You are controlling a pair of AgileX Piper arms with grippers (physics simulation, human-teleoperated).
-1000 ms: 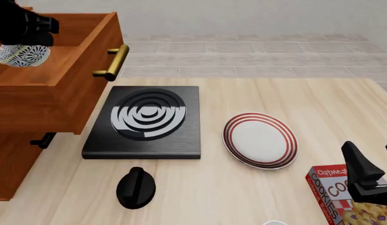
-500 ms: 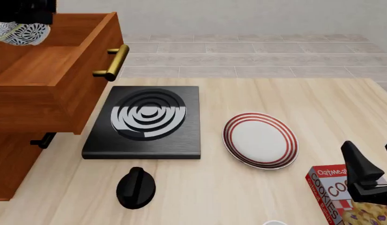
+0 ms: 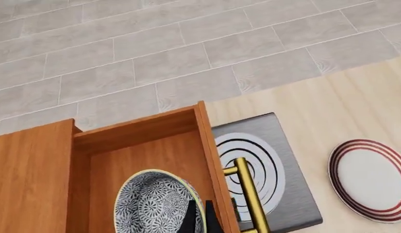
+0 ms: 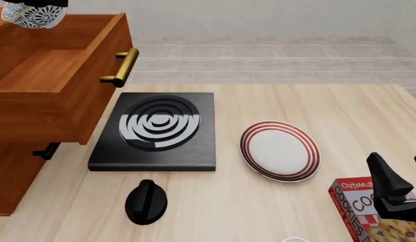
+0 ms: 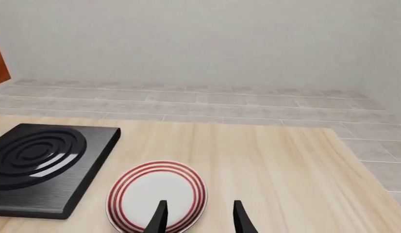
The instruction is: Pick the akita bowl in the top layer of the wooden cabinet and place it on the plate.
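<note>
The akita bowl (image 4: 33, 15), speckled dark and white, hangs above the open top layer (image 4: 60, 75) of the wooden cabinet (image 4: 13, 171), at the far upper left of the front view. In the left wrist view my left gripper (image 3: 200, 221) is shut on the rim of the bowl (image 3: 152, 204), over the drawer's floor (image 3: 142, 160). The red-ringed plate (image 4: 280, 150) lies on the table right of centre, with nothing on it. My right gripper (image 5: 199, 221) stands open near the table's front right, just short of the plate (image 5: 156, 196).
A black square stove (image 4: 157, 128) with white rings lies between cabinet and plate. The drawer's brass handle (image 4: 121, 68) juts out over its left edge. A black knob-shaped object (image 4: 146, 201) sits near the front. A cookie box (image 4: 362, 209) stands under my right gripper.
My left gripper has lifted the bowl up out of the drawer, and it now hangs higher, near the front view's top edge. The right arm has not moved.
</note>
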